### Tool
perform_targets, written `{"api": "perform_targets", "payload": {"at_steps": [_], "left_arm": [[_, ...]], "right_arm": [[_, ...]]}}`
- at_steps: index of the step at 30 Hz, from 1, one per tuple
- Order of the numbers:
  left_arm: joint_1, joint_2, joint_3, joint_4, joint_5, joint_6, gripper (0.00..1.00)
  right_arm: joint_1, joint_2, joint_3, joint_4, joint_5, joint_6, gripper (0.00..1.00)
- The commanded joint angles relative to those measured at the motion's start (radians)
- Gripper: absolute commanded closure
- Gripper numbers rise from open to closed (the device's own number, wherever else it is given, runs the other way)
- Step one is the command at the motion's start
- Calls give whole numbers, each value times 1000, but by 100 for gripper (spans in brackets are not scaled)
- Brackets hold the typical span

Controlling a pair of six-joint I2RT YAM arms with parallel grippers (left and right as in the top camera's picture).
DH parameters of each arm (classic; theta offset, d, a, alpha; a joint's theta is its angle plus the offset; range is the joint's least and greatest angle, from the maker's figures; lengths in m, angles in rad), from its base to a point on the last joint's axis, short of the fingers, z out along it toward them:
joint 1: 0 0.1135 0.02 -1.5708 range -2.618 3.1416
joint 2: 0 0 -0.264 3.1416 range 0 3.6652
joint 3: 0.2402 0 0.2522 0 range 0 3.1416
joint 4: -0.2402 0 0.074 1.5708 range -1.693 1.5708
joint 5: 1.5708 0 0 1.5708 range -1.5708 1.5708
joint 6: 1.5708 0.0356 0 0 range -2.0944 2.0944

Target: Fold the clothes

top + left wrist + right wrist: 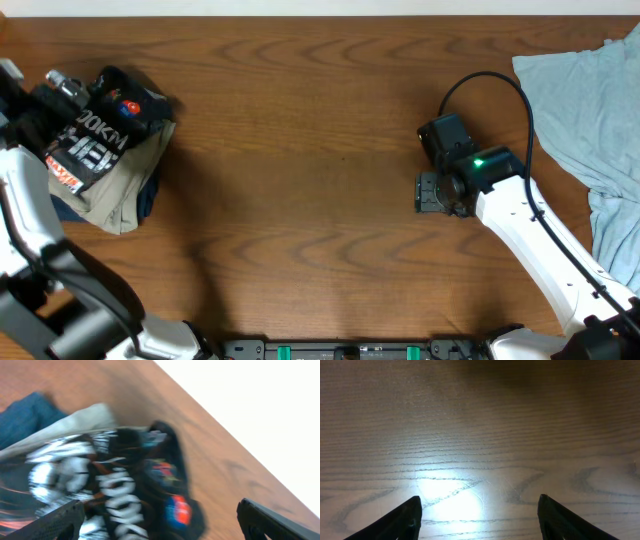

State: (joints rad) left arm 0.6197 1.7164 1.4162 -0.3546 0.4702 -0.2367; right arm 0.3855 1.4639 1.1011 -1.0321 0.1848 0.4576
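One black jersey (100,130) lies bunched at the far left of the table (300,150), on top of one pair of khaki trousers (125,195), with one dark blue cloth (149,198) peeking out beneath. One light-blue shirt (580,100) lies at the right edge, cut off by the frame. There are two arms. The left end effector (160,507) is released, its fingers spread wide over the jersey; that view is blurred, so contact cannot be told. The right end effector (479,499) is also released, over bare wood.
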Motion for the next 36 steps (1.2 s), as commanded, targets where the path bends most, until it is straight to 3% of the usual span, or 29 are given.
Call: {"api": "perform_targets", "payload": {"at_steps": [1, 6, 9, 16, 23, 29, 36], "left_arm": [[-37, -67, 22, -33, 61, 2, 2], [-98, -86, 21, -141, 62, -20, 2], [-166, -85, 18, -242, 61, -15, 2], [-428, -74, 0, -412, 59, 57, 2], [-724, -70, 0, -630, -237, 81, 2], [-863, -70, 0, -885, -357, 105, 2], [-870, -98, -12, -1077, -359, 101, 2]], "right_arm": [[-21, -11, -2, 2, 21, -10, 27], [-21, -11, -2, 1, 21, -10, 27], [-21, -11, -2, 15, -3, -10, 20], [-53, -11, -2, 142, -273, -10, 9], [-157, -11, -2, 164, -401, -94, 1], [-305, -11, -2, 31, -481, -153, 1], [-337, -11, -2, -180, -400, -201, 1]]}}
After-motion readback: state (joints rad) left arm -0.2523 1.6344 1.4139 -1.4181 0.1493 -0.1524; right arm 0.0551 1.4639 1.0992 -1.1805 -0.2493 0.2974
